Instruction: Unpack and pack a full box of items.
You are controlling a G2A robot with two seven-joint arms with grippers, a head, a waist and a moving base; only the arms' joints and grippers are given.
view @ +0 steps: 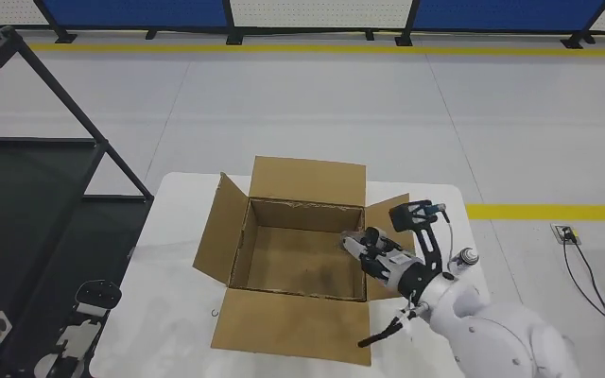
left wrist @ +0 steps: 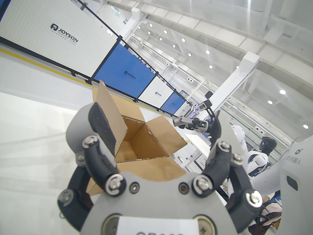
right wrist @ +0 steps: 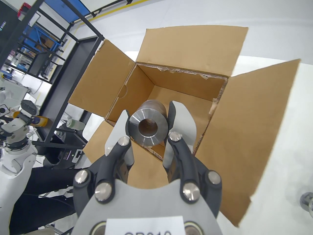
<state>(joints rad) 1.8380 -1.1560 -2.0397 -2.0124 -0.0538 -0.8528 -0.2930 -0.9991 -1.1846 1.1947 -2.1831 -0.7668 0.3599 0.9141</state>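
Gripping a hollow metal cylinder (right wrist: 148, 125), the right hand (right wrist: 149, 118) is clenched with one finger on each side of the round wall, and the bored end face is turned toward the wrist. The hand holds the cylinder over the right part of an open cardboard box (view: 307, 214), just inside the rim and beside the right flap (view: 388, 215). The cylinder is held well clear of the box floor. The box stands in the middle of the white surface (view: 180, 283) with all four flaps spread outward. To the right of the box, a small metal piece (view: 466, 256) stands on the surface, apart from the cardboard. The left hand (left wrist: 157, 121) sits off the box's left side, well apart from the cylinder. It is released, its fingers (left wrist: 101, 125) spread wide around empty space.
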